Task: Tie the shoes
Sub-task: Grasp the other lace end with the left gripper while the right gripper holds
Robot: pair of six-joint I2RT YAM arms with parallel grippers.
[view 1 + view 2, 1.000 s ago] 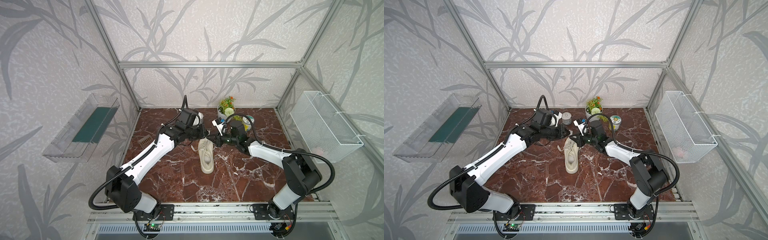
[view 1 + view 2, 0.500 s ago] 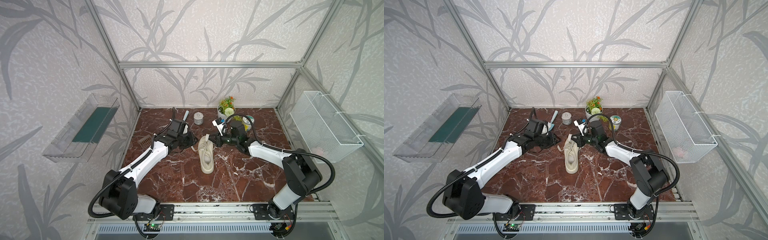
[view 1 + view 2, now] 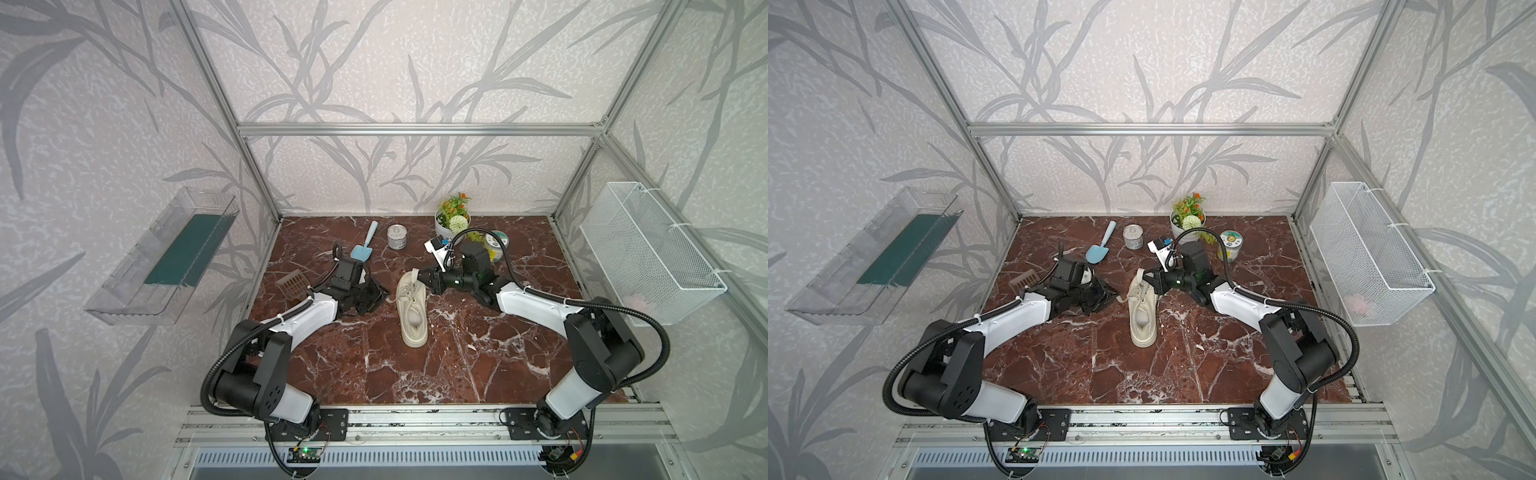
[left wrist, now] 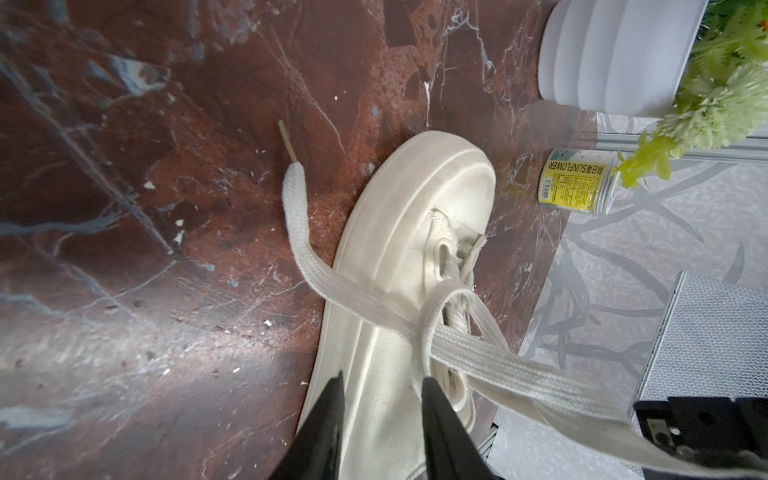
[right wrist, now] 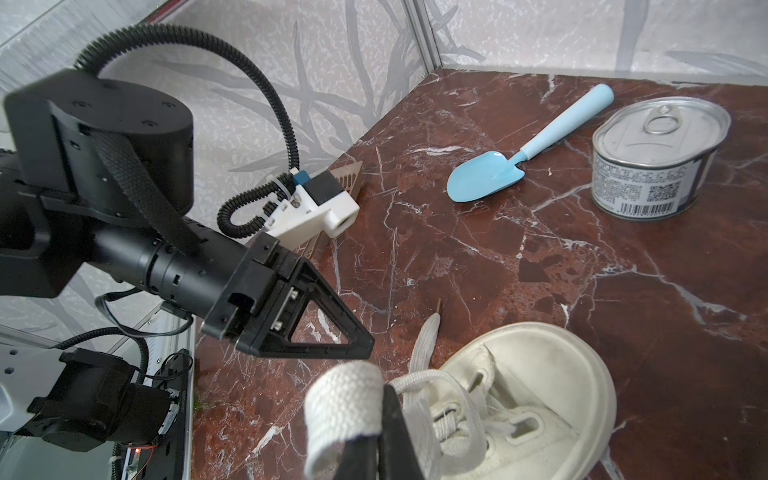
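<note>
One shoe sits in the middle of the tabletop, my right pincer pinches its soft, floppy lace, and my left pincer is spread, empty, so I'd grab the loose lace end.

- You are looking into a robot test cell in a lab, not a lived-in room: an aluminium frame boxes the whole space in.
- The walls are flat panels printed with grey leaves, set inside that frame.
- A left arm and a right arm stand bolted to a metal rail at the front edge, with a bare circuit board and loose wiring below it.
- The marble-look tabletop carries unrelated props: a blue trowel, a tin can, a potted plant.
- A wire basket and a clear tray hang on the side walls.
</note>
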